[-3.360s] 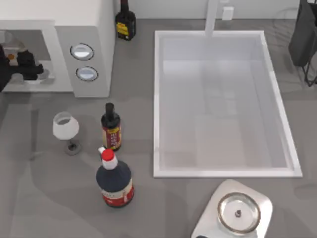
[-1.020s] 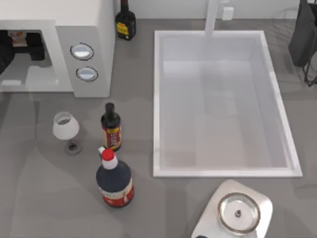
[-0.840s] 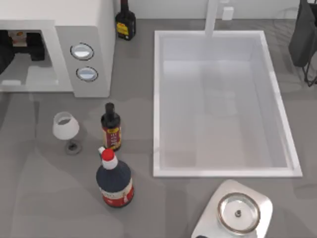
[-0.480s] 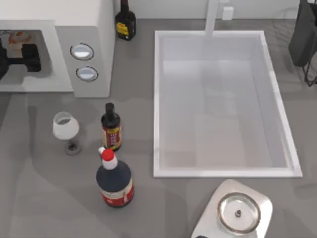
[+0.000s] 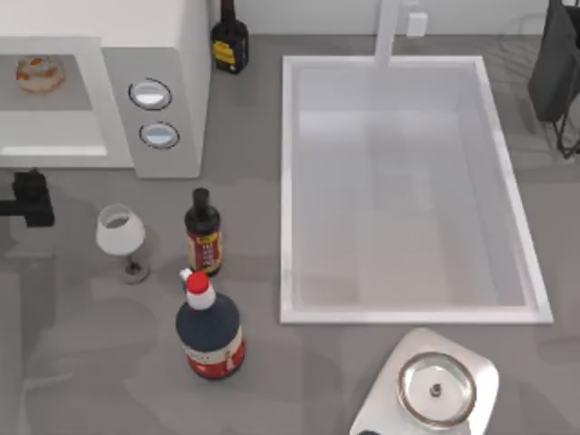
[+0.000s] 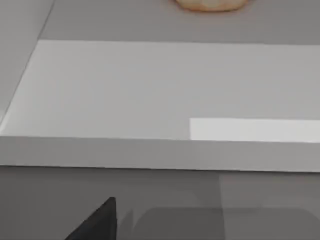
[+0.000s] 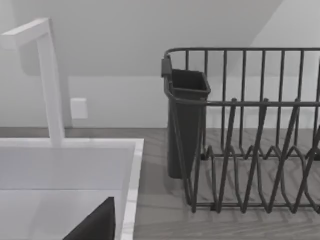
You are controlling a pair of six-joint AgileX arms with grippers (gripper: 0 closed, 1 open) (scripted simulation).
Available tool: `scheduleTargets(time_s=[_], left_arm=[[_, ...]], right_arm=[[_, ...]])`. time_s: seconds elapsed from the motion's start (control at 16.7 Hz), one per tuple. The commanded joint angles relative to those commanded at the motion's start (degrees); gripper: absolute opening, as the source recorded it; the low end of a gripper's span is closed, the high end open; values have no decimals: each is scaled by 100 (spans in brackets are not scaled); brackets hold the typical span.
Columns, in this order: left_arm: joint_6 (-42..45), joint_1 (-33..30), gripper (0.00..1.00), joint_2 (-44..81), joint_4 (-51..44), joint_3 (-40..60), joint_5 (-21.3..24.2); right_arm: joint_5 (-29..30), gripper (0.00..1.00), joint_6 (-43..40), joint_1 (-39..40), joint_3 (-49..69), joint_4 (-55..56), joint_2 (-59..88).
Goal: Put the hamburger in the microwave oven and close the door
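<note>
Inside the microwave oven (image 5: 172, 54), the hamburger (image 5: 40, 73) now sits alone on the grey cavity floor. Half a second ago the left gripper (image 5: 32, 197) was beside it; it has since pulled out over the table (image 5: 109, 362), and whether it is released or clenched I cannot tell. From the left wrist, the hamburger (image 6: 212, 4) lies beyond the cavity's pale sill.

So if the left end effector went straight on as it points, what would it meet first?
Likely the white front sill of the microwave oven, below its open cavity; the left end effector sits just before it. The hamburger lies deeper inside. Depth is unclear.
</note>
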Motion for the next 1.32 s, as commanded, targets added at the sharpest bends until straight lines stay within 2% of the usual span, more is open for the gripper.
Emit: scheduleTargets(time_s=[0.24,0.66,0.84,1.14,1.32], left_arm=[[57,123,100,-459,458,-795,101],[55,106,100,-541,392,-797,93],[50,108,100,-1022,-185,-627,83],[39,102,100,-2190,-2053,-241,70],[40,102,100,-2819,-2799,-6,63]], right_arm=[[0,100,0,0,0,0,0],[0,100,0,0,0,0,0],[0,100,0,0,0,0,0],[0,100,0,0,0,0,0],[0,100,0,0,0,0,0]])
